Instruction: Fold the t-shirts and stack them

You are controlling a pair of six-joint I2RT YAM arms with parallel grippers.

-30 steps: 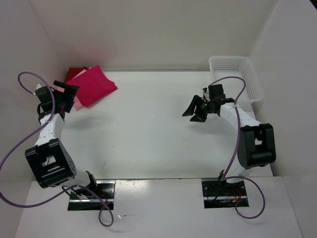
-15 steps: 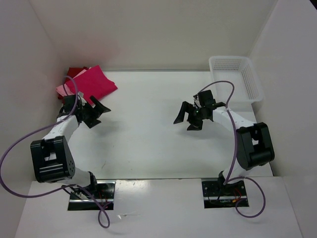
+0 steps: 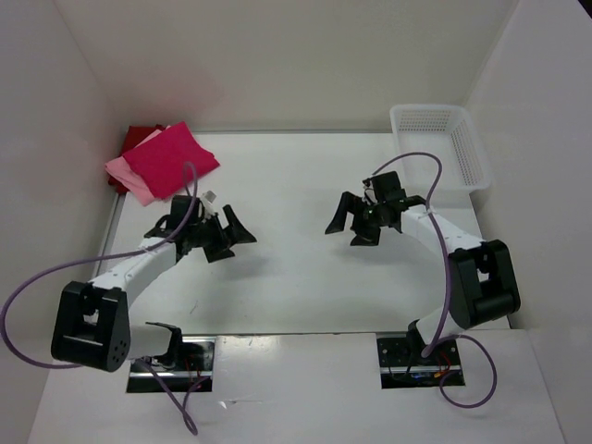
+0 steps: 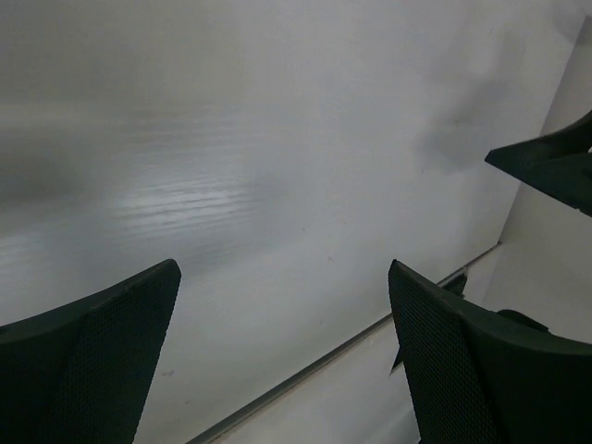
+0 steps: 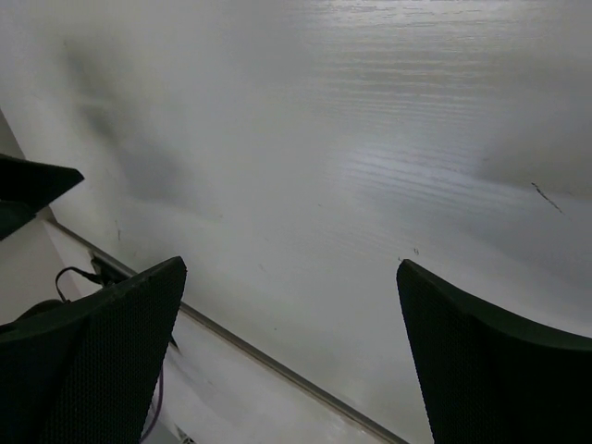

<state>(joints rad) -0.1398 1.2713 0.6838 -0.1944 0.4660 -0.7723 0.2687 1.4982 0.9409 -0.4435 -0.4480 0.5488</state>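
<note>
Where the white table reaches ten o'clock, folded cloth t-shirts lie stacked: dark red shirt, light pink shirt, bright crimson-pink shirt topmost. Left gripper hovers at nine o'clock, fingers spread. Right gripper hovers at three o'clock, likewise spread. White plastic mesh basket stands at two o'clock.

**A:** What sort of room is it?

**B:** A plain white box. A white tabletop has a bare back wall behind it, with a left wall and a right wall closing in the sides. All of it is pale and matte.

**A:** And the light?

**B:** Soft. There are faint grey shadows on the tabletop, and a streaky sheen shows close up.

**A:** The near side?

**B:** A thin grey seam runs along the tabletop's near edge. A white ledge lies just this side of it.
</note>
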